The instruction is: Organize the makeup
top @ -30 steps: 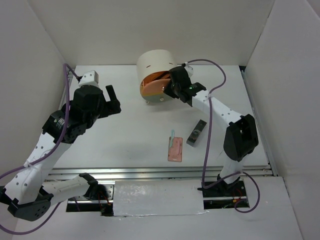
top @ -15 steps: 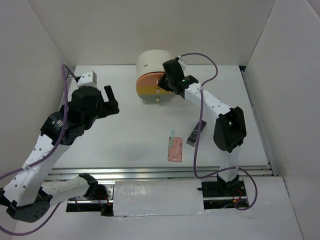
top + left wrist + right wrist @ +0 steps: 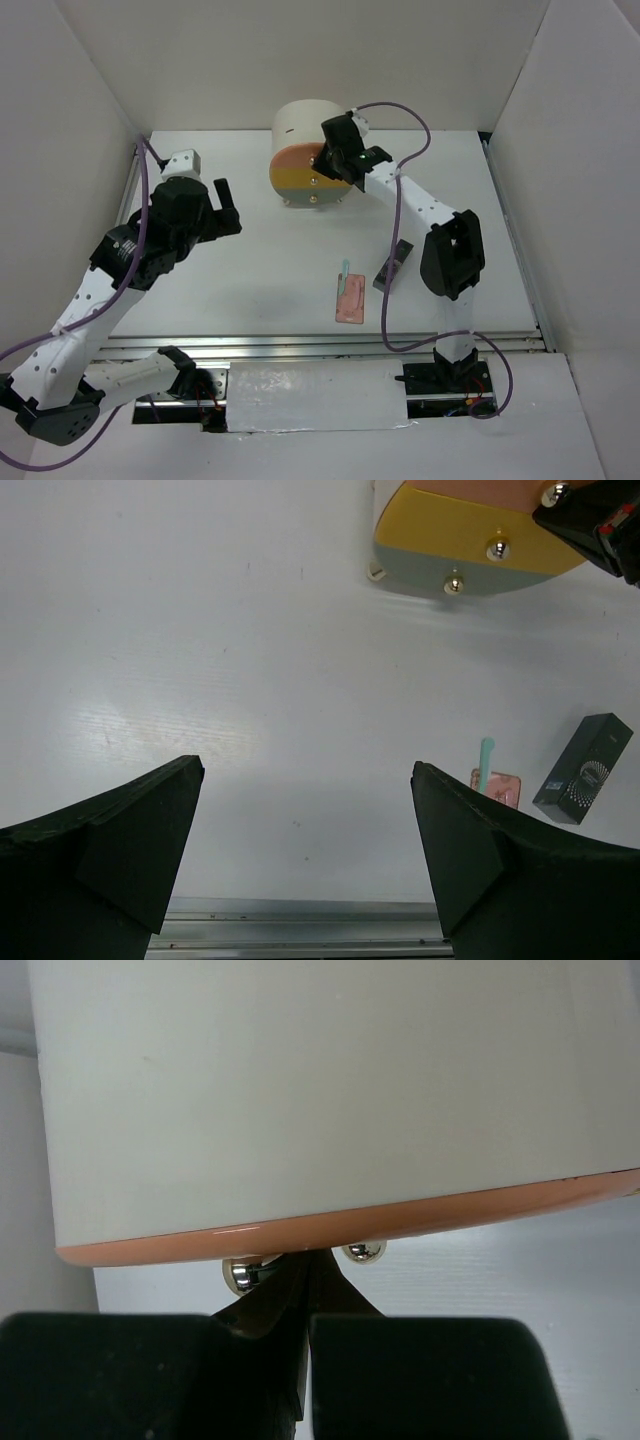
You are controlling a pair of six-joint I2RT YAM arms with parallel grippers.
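- Right gripper [image 3: 300, 1265]: shut, tips at orange drawer front [image 3: 420, 1218] of drum box [image 3: 300, 1090].
- Left gripper [image 3: 305, 770]: wide open, empty.
- Pink palette [image 3: 349, 303], before box: probably light, stiff; pinch long edges.

One cream drum-shaped box [image 3: 300, 125] stands by the far edge of the counter [image 3: 250, 270], showing three drawer fronts [image 3: 470, 535], one orange, one yellow, one grey, with three metal knobs [image 3: 497, 550]. Nearer the near edge lie three makeup pieces: one flat pink palette [image 3: 349, 302], one pale teal stick [image 3: 344, 268], one dark grey case [image 3: 394, 265]. Two arms [image 3: 90, 290] carry two purple cables [image 3: 395, 300] and two end effectors, the left end effector [image 3: 228, 207] and the right end effector [image 3: 328, 168]
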